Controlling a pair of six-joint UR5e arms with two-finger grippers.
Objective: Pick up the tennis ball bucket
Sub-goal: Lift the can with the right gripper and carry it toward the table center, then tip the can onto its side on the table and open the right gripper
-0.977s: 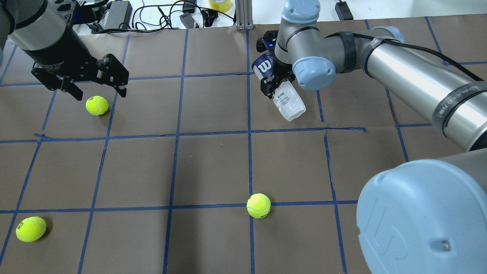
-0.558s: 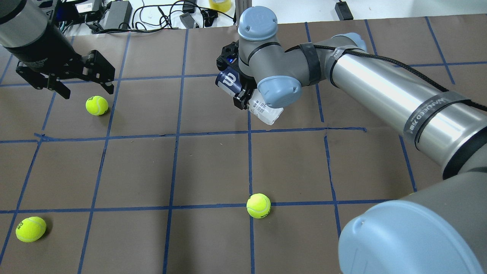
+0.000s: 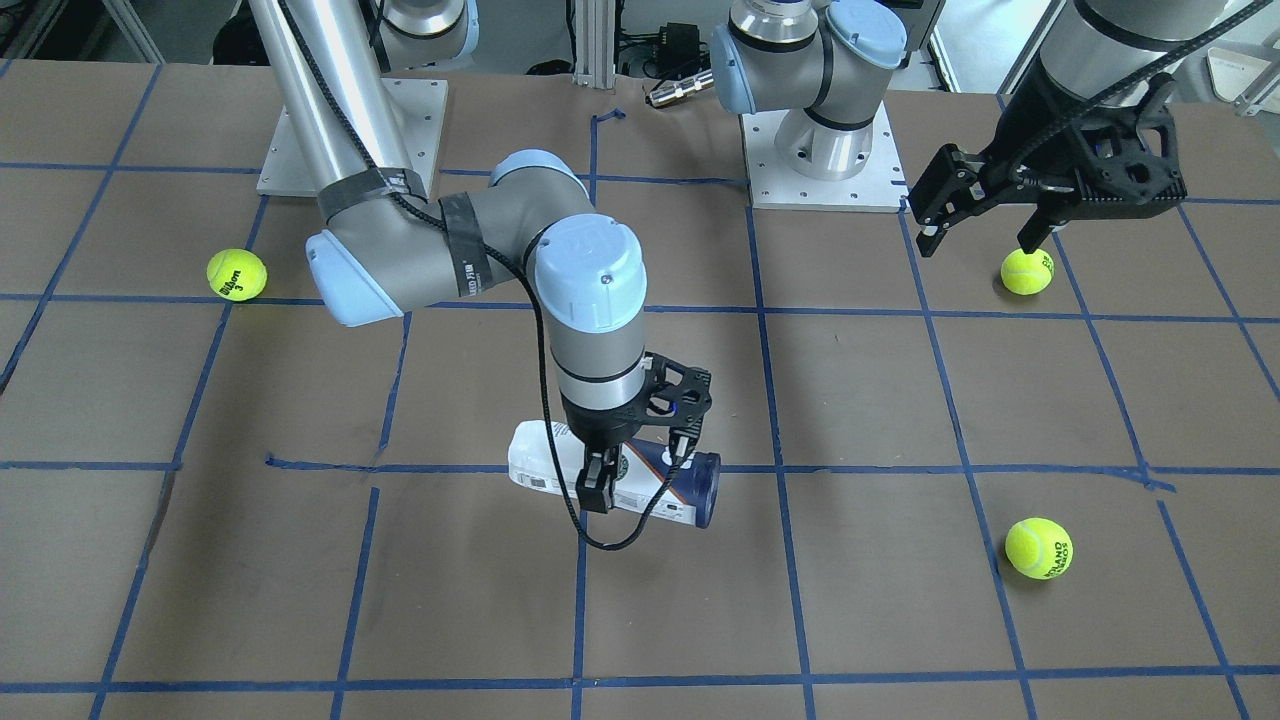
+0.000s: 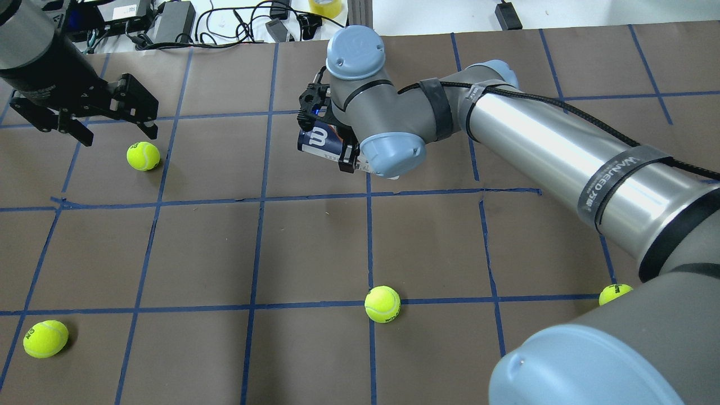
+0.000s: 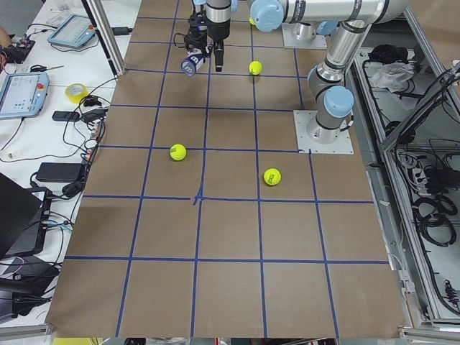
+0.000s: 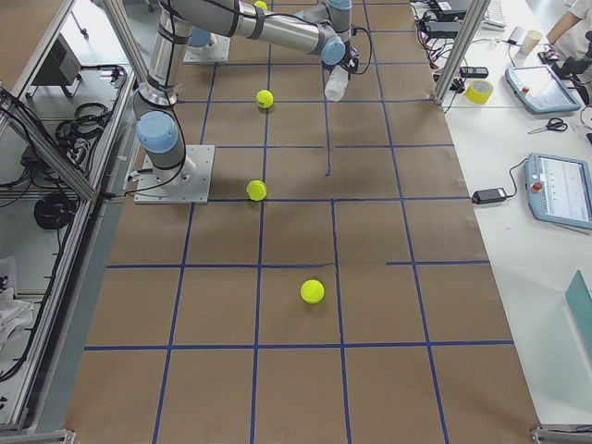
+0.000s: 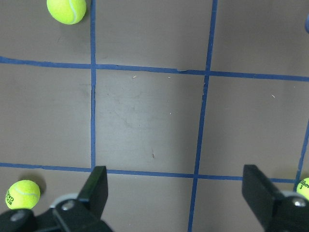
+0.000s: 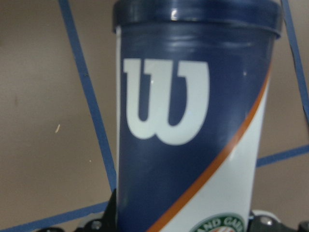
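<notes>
Bucket: you see the tennis ball bucket (image 3: 688,490) near level at mid-table, held at its middle.
Axis: it runs across the table, navy end toward the robot's left, white end right.
Right gripper (image 3: 640,468): pinching the bucket.
Left gripper (image 3: 978,240): jaws spread, holding nothing.
Hidden: in your overhead view, the wrist covers the white half.

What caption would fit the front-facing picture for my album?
Right claw holds the blue-and-white can sideways while the left claw hangs open near a tennis ball.
</notes>
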